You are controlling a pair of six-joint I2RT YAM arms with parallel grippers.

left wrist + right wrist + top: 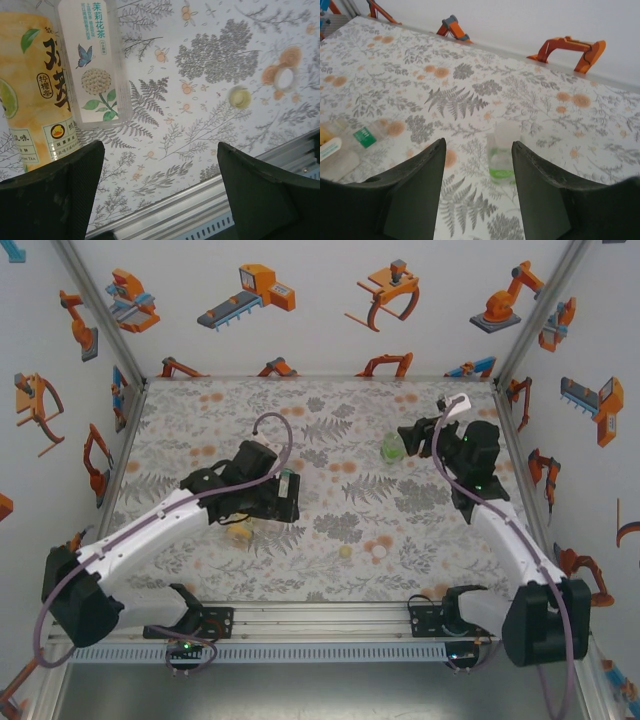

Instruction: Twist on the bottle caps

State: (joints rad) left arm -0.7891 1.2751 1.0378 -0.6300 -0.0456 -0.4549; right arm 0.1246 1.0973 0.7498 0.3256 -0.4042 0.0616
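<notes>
Yellow-orange juice bottle (30, 90) bears large dark Chinese characters, a lime picture, a small duck badge and "TEA" low on its label. Just beside it at 3 o'clock, the clear bottle (95, 60) has a white label reading 茉莉花茶 in green, with a blue butterfly and a white blossom. The left gripper (160, 165) hangs over the floral tablecloth (200, 30), jaws wide apart, nothing between them. A pale yellow cap (240, 96) and a white cap (285, 77) lie at 2 o'clock from it. The right gripper (479, 150) stands parted, and the short green bottle (501, 155) is upright just beyond its tips at 12 o'clock, untouched.
</notes>
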